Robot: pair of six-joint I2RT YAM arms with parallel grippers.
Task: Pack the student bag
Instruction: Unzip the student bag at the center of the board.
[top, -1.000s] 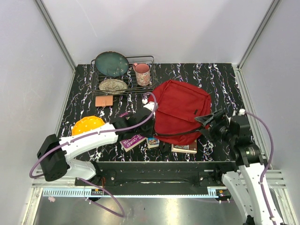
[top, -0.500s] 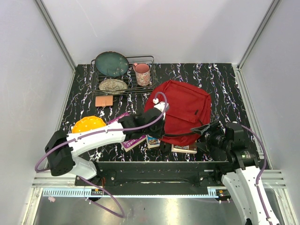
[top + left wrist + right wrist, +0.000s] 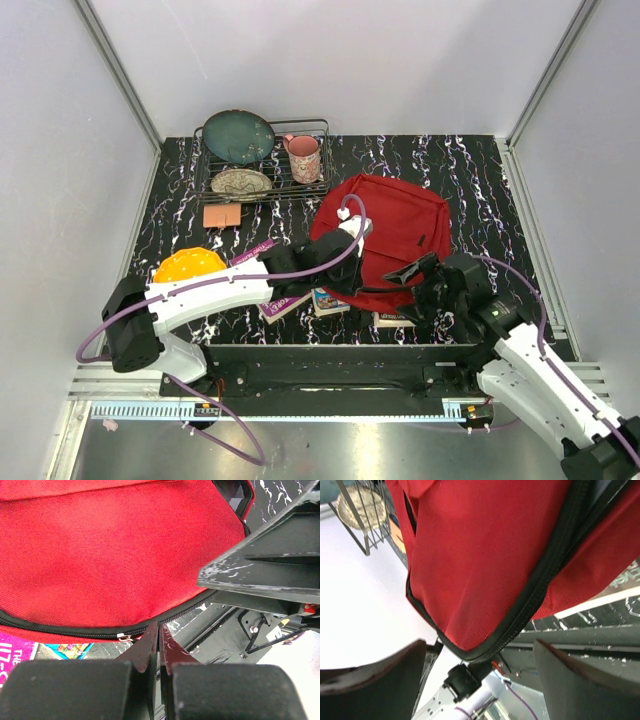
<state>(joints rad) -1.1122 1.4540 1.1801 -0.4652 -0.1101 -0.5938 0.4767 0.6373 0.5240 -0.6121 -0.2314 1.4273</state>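
Note:
The student bag (image 3: 400,225), a dark-red backpack, lies at the table's middle right; its red cloth fills the left wrist view (image 3: 115,555) and the right wrist view (image 3: 485,555). My left gripper (image 3: 352,278) is at the bag's near edge. Its jaws are shut (image 3: 159,628), tips against the black zip line just right of the metal zip slider (image 3: 125,637). Whether they pinch anything is hidden. My right gripper (image 3: 412,275) stands wide open (image 3: 480,680) at the bag's near right corner, the zipped edge hanging between its fingers (image 3: 375,675) without touching them.
A purple book (image 3: 285,302), a small colourful book (image 3: 328,301) and a brown book (image 3: 393,319) lie along the front edge by the bag. A wire rack (image 3: 262,160) with plates and a pink mug (image 3: 303,157) stands at the back left. An orange dish (image 3: 187,266) sits near left.
My left arm has slid to the right along the bag's near edge, still shut. My right arm has swung left toward the bag's corner, its jaws slightly wider.

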